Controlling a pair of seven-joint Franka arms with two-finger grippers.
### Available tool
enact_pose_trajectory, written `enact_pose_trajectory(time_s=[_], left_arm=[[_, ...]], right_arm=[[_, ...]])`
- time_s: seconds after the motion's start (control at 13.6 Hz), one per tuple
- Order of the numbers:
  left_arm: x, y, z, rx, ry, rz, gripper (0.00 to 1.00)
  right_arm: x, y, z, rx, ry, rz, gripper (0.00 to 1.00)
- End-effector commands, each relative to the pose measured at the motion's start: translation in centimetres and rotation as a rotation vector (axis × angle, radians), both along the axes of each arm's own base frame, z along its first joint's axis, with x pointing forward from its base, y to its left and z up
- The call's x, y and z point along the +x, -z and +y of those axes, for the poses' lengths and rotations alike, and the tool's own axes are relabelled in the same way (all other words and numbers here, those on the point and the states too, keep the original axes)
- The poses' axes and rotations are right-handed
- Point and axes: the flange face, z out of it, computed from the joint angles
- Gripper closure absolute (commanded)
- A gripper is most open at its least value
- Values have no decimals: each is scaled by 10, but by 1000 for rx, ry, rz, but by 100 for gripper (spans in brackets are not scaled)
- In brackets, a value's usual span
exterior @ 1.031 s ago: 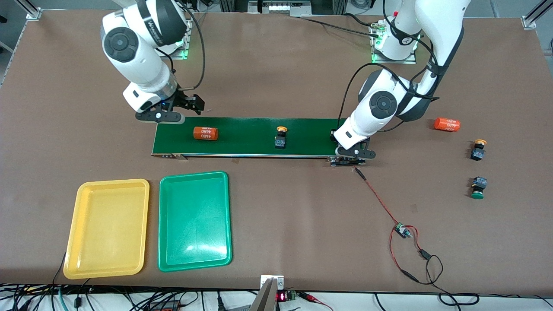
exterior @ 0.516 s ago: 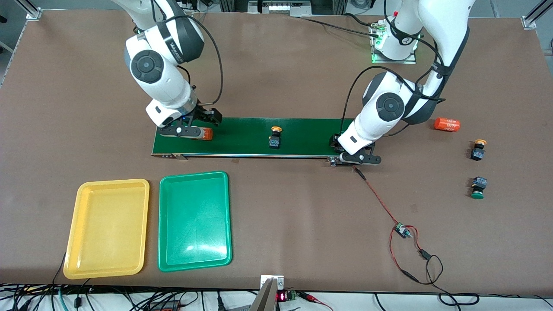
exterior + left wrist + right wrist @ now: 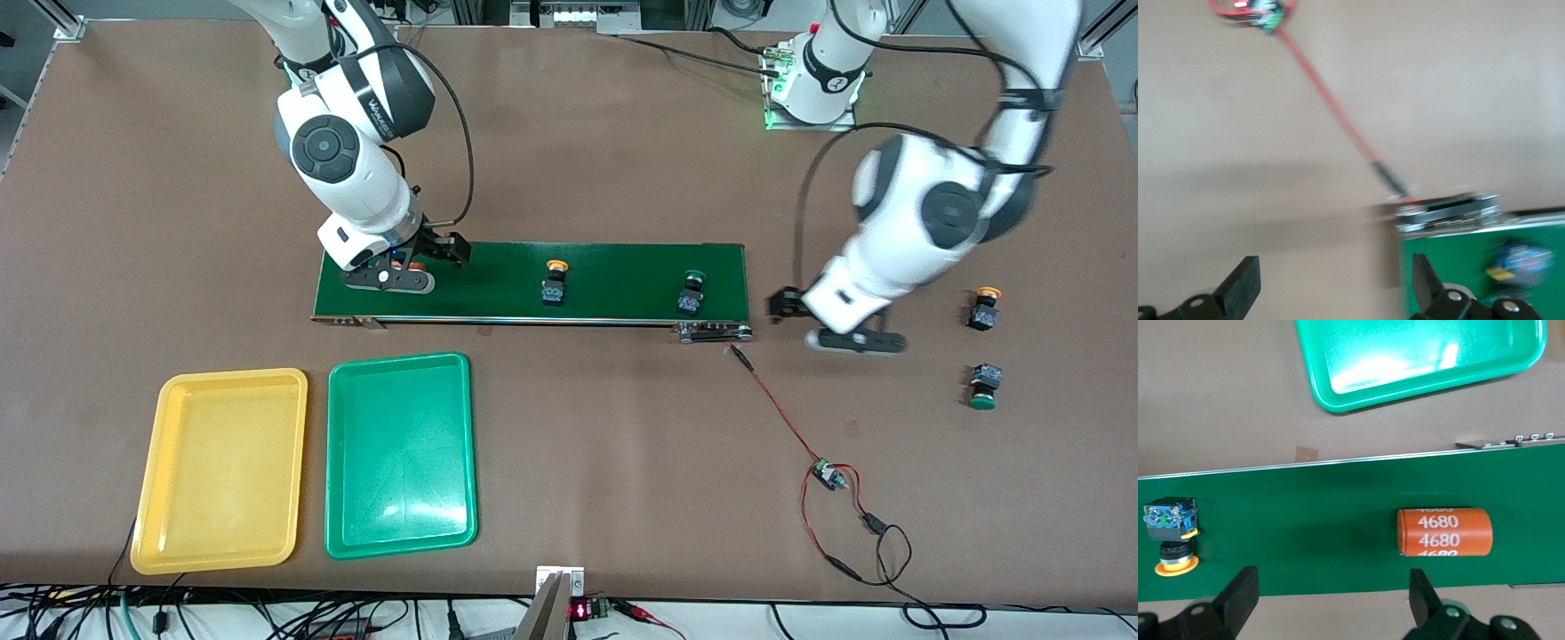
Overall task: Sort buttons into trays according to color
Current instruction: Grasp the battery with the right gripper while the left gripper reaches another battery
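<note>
Nearest the camera on the tabletop (image 3: pixel 569 462) lie the yellow tray (image 3: pixel 222 471) and green tray (image 3: pixel 400 453), both without buttons. A green button (image 3: pixel 983 388) and a yellow button (image 3: pixel 982 308) sit toward the left arm's end. Left hand (image 3: pixel 855 342) hovers open over bare tabletop beside the belt (image 3: pixel 622 267), which carries another green button (image 3: pixel 692 295) and another yellow button (image 3: pixel 553 286). Right hand (image 3: pixel 388 280) hangs open over an orange cylinder (image 3: pixel 1444 532).

A robotics lab is showing here: two white arms are standing bolted on lit bases at a wide brown desk (image 3: pixel 569 133), aluminium frame posts are rising at its corners, a small conveyor belt (image 3: pixel 613 267) is lying wired to a bare circuit board (image 3: pixel 829 476), and cable bundles are trailing along the edge.
</note>
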Motion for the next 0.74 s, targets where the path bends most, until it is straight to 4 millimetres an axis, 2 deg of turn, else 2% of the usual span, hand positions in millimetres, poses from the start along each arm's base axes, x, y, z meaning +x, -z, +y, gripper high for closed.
enact_pose_trajectory(time_s=[0.0,0.22,0.44,0.59,0.66], left_arm=[[-6,13,62,-2,207,46,0],[-19,20,117,-41,372,132,0],[-31,24,153,-90,511,174,0],[-38,30,184,-124,616,170,0],[-43,35,193,-145,697,167,0]], right_arm=[[2,4,23,-9,-3,-14,0],[5,13,43,29,-29,-70,0],[3,19,48,24,-41,-64,0],[9,23,51,35,-41,-71,0],[9,25,56,47,-42,-80,0]])
